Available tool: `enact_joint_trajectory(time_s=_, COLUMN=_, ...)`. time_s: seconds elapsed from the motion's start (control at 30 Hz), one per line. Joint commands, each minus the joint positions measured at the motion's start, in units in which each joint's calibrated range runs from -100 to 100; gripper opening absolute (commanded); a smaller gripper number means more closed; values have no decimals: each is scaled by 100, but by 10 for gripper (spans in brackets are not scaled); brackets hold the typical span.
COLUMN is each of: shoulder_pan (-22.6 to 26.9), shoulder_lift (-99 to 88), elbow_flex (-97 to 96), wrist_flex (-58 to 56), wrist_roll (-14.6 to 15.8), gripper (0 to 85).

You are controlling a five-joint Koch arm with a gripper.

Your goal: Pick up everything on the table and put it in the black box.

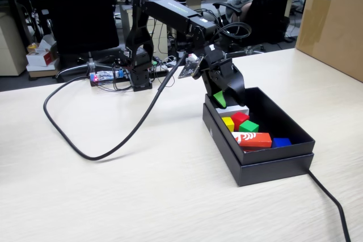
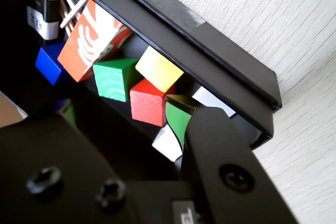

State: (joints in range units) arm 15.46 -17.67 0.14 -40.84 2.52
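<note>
The black box (image 1: 266, 168) stands on the pale wood table (image 1: 142, 185). Inside it a yellow cube (image 1: 228, 123), a red cube (image 1: 239, 118) and a green cube (image 1: 248, 126) lie bunched together. The wrist view shows the same yellow cube (image 2: 159, 68), red cube (image 2: 147, 102) and green cube (image 2: 114, 78) under the box rim (image 2: 210, 51). My gripper (image 1: 227, 101) hangs over the box's far end, just above the cubes. In the wrist view the gripper (image 2: 126, 114) is open with nothing between its green-padded fingers (image 2: 178, 121).
An orange-red oblong block (image 1: 252, 139), a blue block (image 1: 281, 141) and a white piece (image 1: 232, 109) also lie in the box. A thick black cable (image 1: 102, 140) loops across the table on the left. A big brown carton (image 1: 334, 21) stands at the back right.
</note>
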Motion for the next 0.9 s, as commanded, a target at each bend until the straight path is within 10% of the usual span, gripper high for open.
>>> enact_joint_trajectory(time_s=0.0, shoulder_pan=0, shoulder_lift=-430, elbow_flex=195, wrist_flex=270, wrist_roll=-49, gripper=395)
enact_joint_trajectory(time_s=0.57, shoulder_pan=-1211, shoulder_lift=-3873, elbow_flex=-1365, wrist_flex=357, wrist_roll=-381, gripper=461)
enact_joint_trajectory(time_s=0.87, shoulder_pan=-1641, shoulder_lift=-5766, elbow_flex=-4991, wrist_flex=2223, wrist_roll=-684, gripper=463)
